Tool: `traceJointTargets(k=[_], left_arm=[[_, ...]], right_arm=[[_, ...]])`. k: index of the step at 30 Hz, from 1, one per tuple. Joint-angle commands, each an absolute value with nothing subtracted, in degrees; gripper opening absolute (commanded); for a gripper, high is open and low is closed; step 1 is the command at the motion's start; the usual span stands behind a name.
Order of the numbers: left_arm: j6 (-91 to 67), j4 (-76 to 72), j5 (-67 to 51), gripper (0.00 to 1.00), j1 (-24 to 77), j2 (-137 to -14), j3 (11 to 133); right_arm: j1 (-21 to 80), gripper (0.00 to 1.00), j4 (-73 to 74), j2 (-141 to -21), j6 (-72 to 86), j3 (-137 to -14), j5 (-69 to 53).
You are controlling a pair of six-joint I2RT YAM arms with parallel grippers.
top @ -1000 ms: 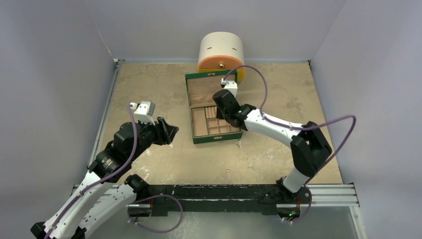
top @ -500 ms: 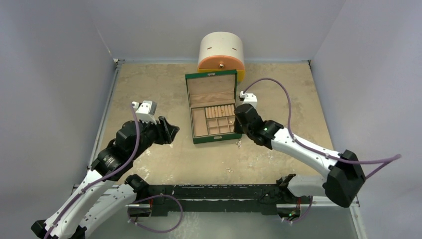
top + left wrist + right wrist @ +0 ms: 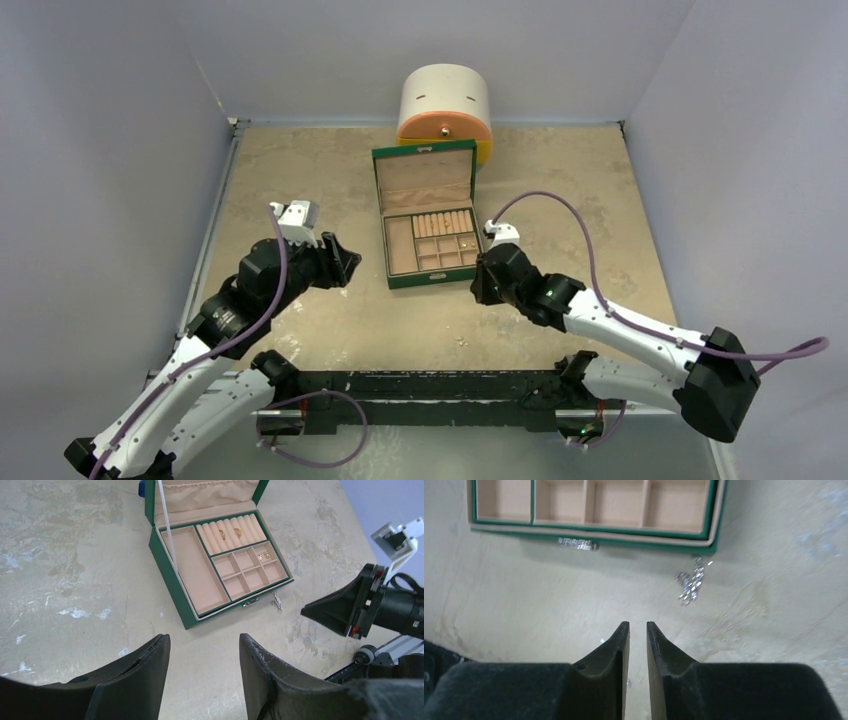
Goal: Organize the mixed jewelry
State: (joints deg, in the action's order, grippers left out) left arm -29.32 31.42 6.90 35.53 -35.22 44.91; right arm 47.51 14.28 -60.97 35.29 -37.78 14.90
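The green box lies open with tan compartments. Two gold rings sit in its ring rolls and small gold pieces lie in one right-hand compartment. A silvery piece rests on the table just off the box's front right corner, also seen from the left wrist. My right gripper hovers low just short of it, jaws a narrow gap apart with nothing between; from above it is at that corner. My left gripper stands open and empty, left of the box.
A white and orange round container stands behind the box's raised lid. A tiny clear bit lies beside my right fingers. Another speck sits nearer the arm bases. Grey walls close in three sides.
My right arm drew back from over the box down to the table at its front right corner, and its jaws parted slightly. The left arm shifted only a little.
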Motion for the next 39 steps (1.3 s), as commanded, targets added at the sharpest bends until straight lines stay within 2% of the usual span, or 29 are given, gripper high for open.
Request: traceJointTargets(k=[1, 13, 23, 39], left_arm=[[-28.6, 30.1, 7.6, 0.53, 35.1, -35.5, 46.5], [-28.8, 30.2, 7.7, 0.53, 35.1, -35.5, 46.3], [-28.8, 30.1, 7.6, 0.53, 35.0, -35.8, 46.3], [-28.9, 30.2, 7.7, 0.53, 35.1, -35.1, 46.2]], right_arm=[[52.7, 0.22, 11.8, -60.8, 39.4, -35.9, 12.8], [64.9, 0.28, 10.9, -68.5, 45.6, -33.3, 14.4], [68.6, 0.32, 10.4, -72.7, 47.1, -32.9, 16.2], [70.1, 0.32, 14.5, -74.5, 46.7, -37.6, 22.9]])
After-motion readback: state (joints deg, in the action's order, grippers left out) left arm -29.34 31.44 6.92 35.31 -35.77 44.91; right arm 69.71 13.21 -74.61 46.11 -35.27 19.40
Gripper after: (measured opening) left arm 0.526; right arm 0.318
